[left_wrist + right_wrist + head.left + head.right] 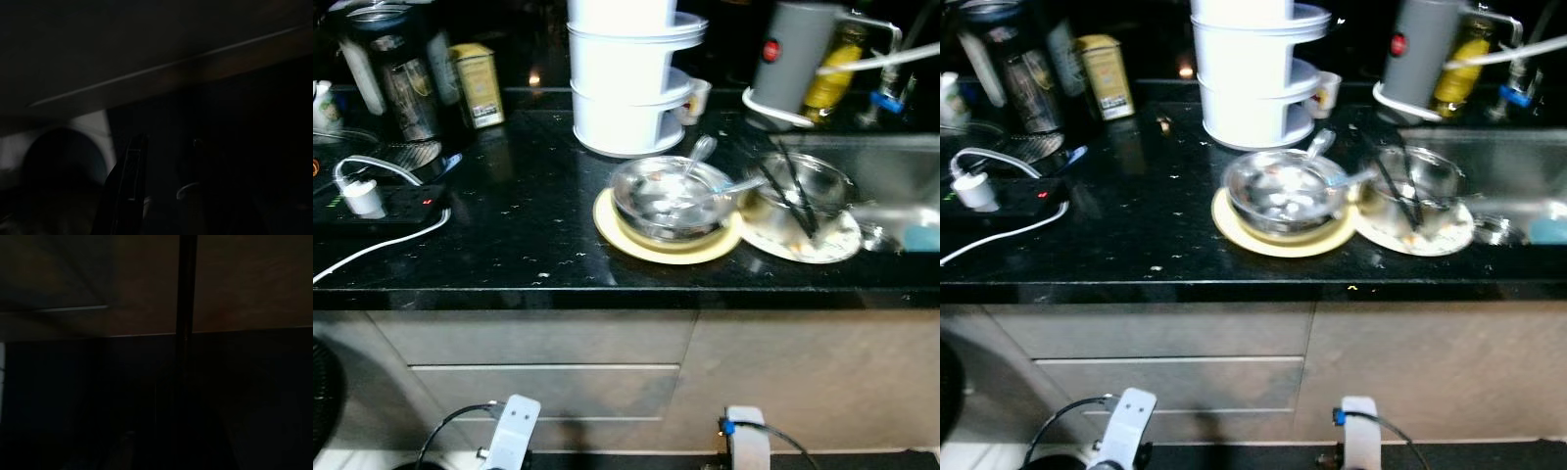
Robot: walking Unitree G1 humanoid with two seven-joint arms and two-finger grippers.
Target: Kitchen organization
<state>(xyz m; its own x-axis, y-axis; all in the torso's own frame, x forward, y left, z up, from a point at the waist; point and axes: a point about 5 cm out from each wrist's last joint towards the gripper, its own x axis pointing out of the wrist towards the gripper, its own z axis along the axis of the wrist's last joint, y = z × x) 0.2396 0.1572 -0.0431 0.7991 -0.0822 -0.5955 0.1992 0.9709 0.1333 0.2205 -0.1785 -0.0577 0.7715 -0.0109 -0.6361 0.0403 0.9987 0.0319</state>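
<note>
Dirty dishes sit in the centre right of the head view on a black speckled countertop [509,235]: a steel bowl [671,199] rests on a pale yellow plate [646,245], with a spoon [729,188] lying across the bowl's rim. Just to its right a steel pot [803,186] holding dark utensils stands on a white plate [822,245], touching the yellow plate's edge. Behind the steel bowl rises a white tiered container [628,83], with a small cup [697,98] beside it. In the upper right stand a grey water filter and a yellow bottle [832,69], next to a steel sink [891,166]. In the upper left are a dark blender jar [396,78] and a yellow tin [478,83]; below them a black power strip [382,208] carries a white plug [362,196] with a white cable trailing toward the left edge. Beige cabinet drawers [538,382] fill the lower part of the frame. Both arms hang low at the bottom edge, in front of the drawers. The left gripper [159,196] appears in its very dark wrist view, its two fingers standing apart, holding nothing. The right gripper's wrist view is too dark; whether it is released or clenched I cannot tell.
</note>
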